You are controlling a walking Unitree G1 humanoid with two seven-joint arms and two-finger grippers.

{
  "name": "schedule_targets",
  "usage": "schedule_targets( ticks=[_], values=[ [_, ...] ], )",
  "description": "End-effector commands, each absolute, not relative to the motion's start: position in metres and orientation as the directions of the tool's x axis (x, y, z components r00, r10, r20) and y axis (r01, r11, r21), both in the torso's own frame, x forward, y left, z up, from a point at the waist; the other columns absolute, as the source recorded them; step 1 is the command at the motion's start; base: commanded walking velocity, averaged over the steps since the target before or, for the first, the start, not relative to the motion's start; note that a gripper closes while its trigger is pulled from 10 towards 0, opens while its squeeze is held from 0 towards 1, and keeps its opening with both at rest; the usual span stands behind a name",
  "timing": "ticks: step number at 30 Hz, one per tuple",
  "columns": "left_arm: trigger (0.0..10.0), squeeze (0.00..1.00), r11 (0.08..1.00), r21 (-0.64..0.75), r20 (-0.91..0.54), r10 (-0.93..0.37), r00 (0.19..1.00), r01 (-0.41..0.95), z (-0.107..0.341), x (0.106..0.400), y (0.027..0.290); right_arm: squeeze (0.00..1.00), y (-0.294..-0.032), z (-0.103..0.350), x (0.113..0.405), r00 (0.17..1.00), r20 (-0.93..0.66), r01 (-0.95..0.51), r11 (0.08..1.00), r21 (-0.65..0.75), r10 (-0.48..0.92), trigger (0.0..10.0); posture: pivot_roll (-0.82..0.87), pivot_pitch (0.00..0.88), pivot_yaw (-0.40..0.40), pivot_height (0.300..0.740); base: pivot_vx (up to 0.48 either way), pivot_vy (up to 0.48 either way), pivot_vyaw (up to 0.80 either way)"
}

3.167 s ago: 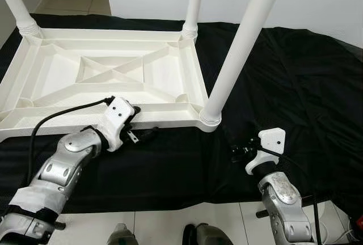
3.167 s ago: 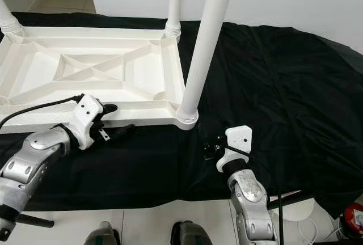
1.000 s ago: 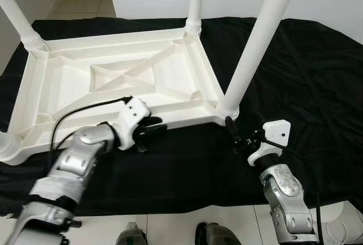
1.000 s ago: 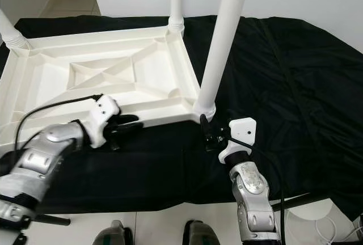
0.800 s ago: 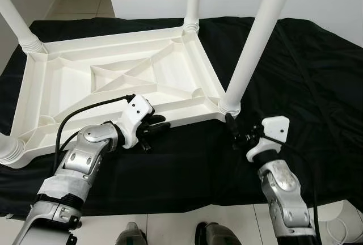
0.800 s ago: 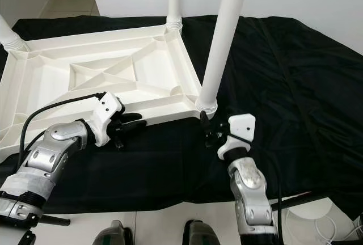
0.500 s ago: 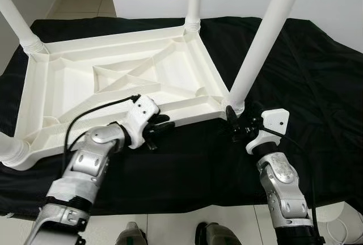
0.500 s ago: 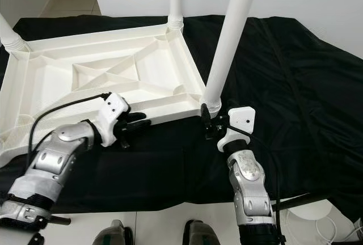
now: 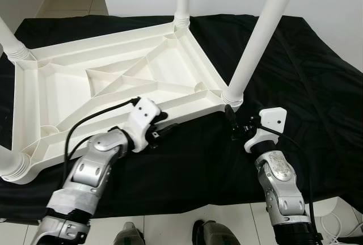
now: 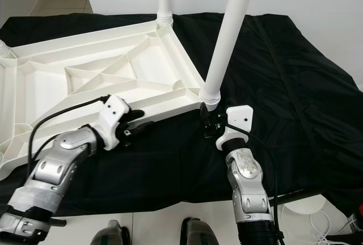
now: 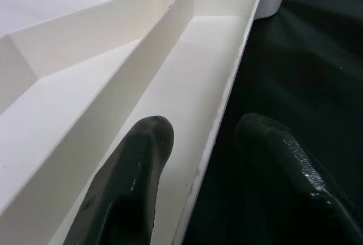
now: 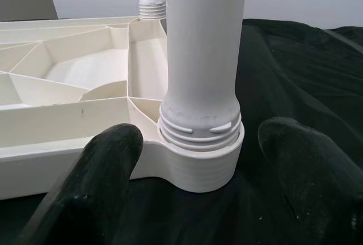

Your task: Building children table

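I am seeing right claw (image 12: 193, 160) spread, fingers flanking the near leg (image 10: 225, 41) base, left claw (image 11: 207, 143) spread, straddling the near rim of the upturned white table (image 9: 108, 86), lying on black cloth (image 9: 295, 80).

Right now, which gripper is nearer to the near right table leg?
The right gripper. Its open fingers stand on either side of the leg at its socket. The left gripper is farther along the tabletop, open over its near rim.
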State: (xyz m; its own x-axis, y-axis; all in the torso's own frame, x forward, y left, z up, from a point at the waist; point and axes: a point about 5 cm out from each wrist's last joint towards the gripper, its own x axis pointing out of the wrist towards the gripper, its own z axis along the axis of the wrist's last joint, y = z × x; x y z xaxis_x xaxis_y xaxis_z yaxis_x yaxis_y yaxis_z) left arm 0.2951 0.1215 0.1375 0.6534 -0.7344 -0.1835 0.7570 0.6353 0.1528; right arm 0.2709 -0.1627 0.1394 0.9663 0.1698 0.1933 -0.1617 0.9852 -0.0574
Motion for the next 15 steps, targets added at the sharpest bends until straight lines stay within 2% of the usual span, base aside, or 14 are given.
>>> schedule_targets(
  ticks=[1, 2, 7, 11, 15],
  values=[
    [10.0, 0.0, 0.656, 0.162, -0.219, -0.704, 0.675, 0.737, 0.138, 0.293, 0.144, 0.0, -0.161, 0.134, 0.27, 0.967, 0.183, -0.168, 0.984, -0.053, 0.175, 10.0, 0.05, 0.093, -0.02, 0.74, 0.0, 0.0, 0.0],
    [10.0, 0.0, 0.666, 0.175, -0.233, -0.687, 0.688, 0.725, 0.142, 0.292, 0.158, 0.0, -0.16, 0.133, 0.27, 0.968, 0.181, -0.167, 0.985, -0.049, 0.173, 10.0, 0.06, 0.094, -0.02, 0.74, 0.0, 0.0, 0.0],
    [10.0, 0.0, 0.669, 0.188, -0.245, -0.677, 0.694, 0.719, 0.144, 0.29, 0.168, 0.0, -0.16, 0.133, 0.269, 0.969, 0.179, -0.167, 0.985, -0.047, 0.173, 10.0, 0.06, 0.094, -0.022, 0.74, 0.0, 0.0, 0.0],
    [10.0, 0.0, 0.658, 0.205, -0.327, -0.652, 0.684, 0.725, 0.14, 0.27, 0.196, 0.0, -0.159, 0.13, 0.269, 0.969, 0.172, -0.172, 0.984, -0.046, 0.177, 10.0, 0.07, 0.1, -0.027, 0.74, 0.0, 0.0, 0.0],
    [10.0, 0.0, 0.661, 0.206, -0.347, -0.64, 0.685, 0.722, 0.137, 0.266, 0.202, 0.0, -0.16, 0.129, 0.27, 0.969, 0.17, -0.173, 0.984, -0.046, 0.178, 10.0, 0.08, 0.106, -0.032, 0.74, 0.0, 0.0, 0.0]
  ],
)
